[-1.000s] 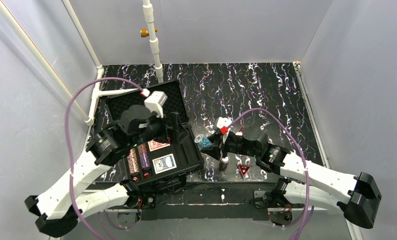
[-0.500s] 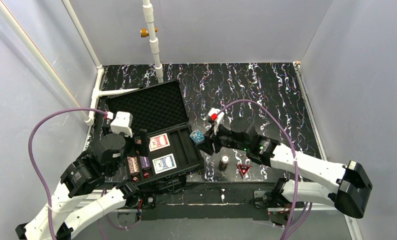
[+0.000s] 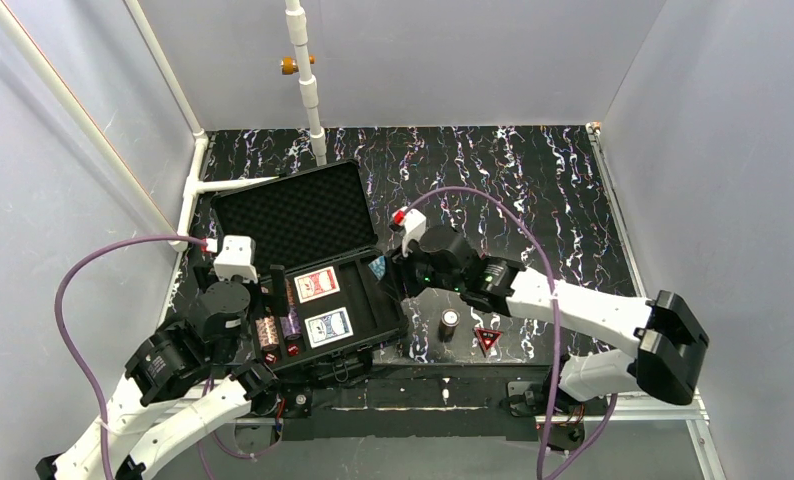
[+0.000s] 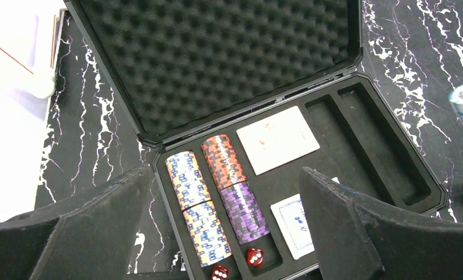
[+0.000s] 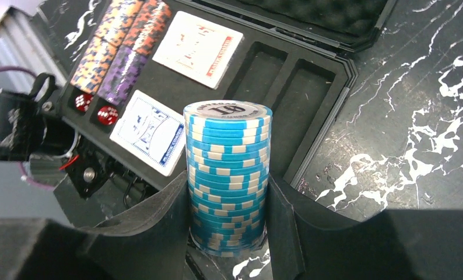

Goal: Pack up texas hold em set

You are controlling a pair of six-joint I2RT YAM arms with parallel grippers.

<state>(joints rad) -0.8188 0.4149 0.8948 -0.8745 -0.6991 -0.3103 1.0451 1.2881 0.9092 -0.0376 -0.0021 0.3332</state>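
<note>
Blue-and-white chip stack now nearer open case

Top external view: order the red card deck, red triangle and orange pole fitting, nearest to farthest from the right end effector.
1. Red card deck, in the case tray, just left of the right end effector gripping the blue chip stack.
2. Red triangle, on the table toward the near right.
3. Orange fitting, up the pole at the back.
</note>
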